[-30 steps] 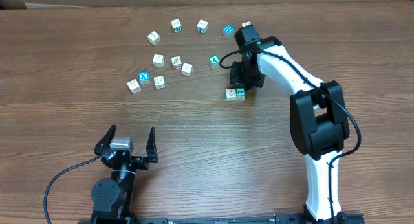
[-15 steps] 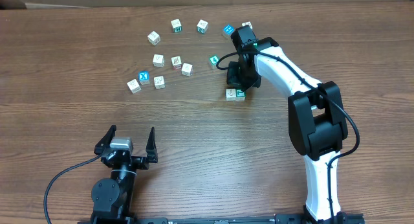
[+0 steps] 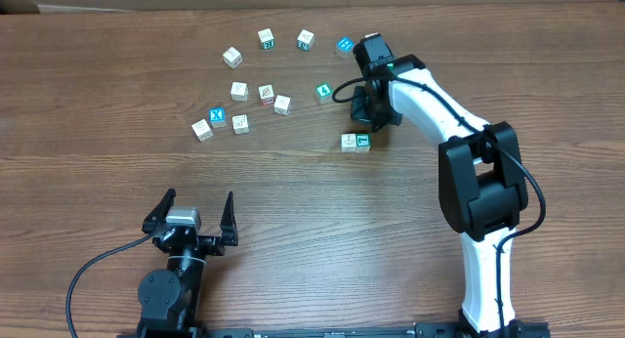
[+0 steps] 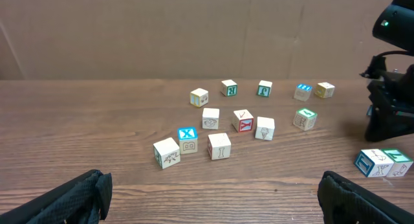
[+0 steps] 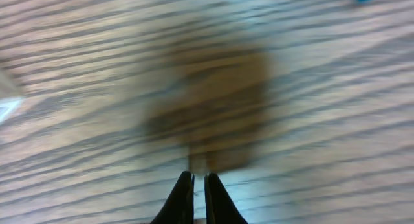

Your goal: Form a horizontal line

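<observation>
Nearest the base, the left gripper point(image 3: 199, 197) sits well above the counter point(image 3: 88, 182) with its jaws spread wide and nothing between them. In its wrist view the two dark fingers point(image 4: 61, 199) frame the bottom corners.

Farther out and to the right lies the line point(image 3: 355, 142): so far only two cubes, set side by side and touching. The whitish cube point(image 3: 349, 141) is on the left and the green-faced cube point(image 3: 362, 140) on the right. They run left to right across the counter.

Just beyond the line is the right gripper point(image 5: 199, 195), its jaws pressed together and holding nothing. Its wrist view is blurred, showing wood grain, a dark smudge past the tips and bits of cubes at the left edge and top right. From overhead the gripper looks clear of the two cubes. The white right arm point(image 3: 430, 94) reaches in from the right.

To the left, well apart from the line, is a loose cluster. A plain cube point(image 3: 202, 129), a blue X cube point(image 3: 218, 116) and another pale cube point(image 3: 240, 123) sit close together. Behind them are three more pale cubes point(image 3: 267, 92). A teal cube point(image 3: 323, 91) lies between this cluster and the right gripper.

Farthest away, an arc of cubes point(image 3: 266, 38) ends in a blue cube point(image 3: 344, 46) beside the arm.
</observation>
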{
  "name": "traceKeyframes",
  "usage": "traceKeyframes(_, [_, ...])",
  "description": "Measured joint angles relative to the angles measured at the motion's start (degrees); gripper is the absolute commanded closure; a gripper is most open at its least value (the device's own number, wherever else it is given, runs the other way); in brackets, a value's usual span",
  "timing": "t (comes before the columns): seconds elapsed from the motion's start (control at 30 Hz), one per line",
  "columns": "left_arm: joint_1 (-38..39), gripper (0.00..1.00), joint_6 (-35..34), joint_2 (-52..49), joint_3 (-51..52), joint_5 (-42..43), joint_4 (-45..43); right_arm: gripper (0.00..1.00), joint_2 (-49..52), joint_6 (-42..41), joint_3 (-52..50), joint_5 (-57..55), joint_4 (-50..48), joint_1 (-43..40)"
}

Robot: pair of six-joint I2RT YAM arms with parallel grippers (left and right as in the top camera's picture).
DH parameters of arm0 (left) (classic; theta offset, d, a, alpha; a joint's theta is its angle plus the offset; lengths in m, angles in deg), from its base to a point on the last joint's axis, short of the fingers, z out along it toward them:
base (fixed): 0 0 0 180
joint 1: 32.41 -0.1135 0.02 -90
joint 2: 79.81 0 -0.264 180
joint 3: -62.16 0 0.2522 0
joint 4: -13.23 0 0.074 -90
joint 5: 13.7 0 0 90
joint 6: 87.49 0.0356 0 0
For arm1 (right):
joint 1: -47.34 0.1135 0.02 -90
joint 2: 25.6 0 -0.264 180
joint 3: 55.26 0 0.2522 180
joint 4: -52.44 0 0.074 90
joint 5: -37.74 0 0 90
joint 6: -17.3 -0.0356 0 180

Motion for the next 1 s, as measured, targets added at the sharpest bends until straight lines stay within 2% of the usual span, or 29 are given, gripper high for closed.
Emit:
traceKeyframes(0.1, [0.0, 0.01, 0.0, 0.0, 0.0, 0.0, 0.0, 0.92, 0.0, 0.0, 0.0, -0.5, 1.5, -1.3])
traceKeyframes(0.43, [0.0, 0.0, 0.0, 0.0, 0.0, 0.0, 0.0, 0.89, 0.0, -3.7, 0.0, -1.0, 6.2, -4.4])
traceKeyframes(0.6, [0.0, 0.0, 0.0, 0.0, 0.0, 0.0, 0.0, 0.83, 0.0, -5.0, 0.0, -1.0, 6.7, -4.5])
traceKeyframes(0.7, [0.0, 0.0, 0.0, 0.0, 0.0, 0.0, 0.0, 0.78, 0.0, -5.7, 0.0, -1.0, 6.5, -4.5])
traceKeyframes(0.97, [0.0, 0.0, 0.0, 0.0, 0.0, 0.0, 0.0, 0.77, 0.0, -5.9, 0.0, -0.5, 0.0, -4.5])
traceKeyframes(1.0, [0.0, 0.01, 0.0, 0.0, 0.0, 0.0, 0.0, 0.74, 0.0, -5.9, 0.0, -0.2, -1.2, -4.5])
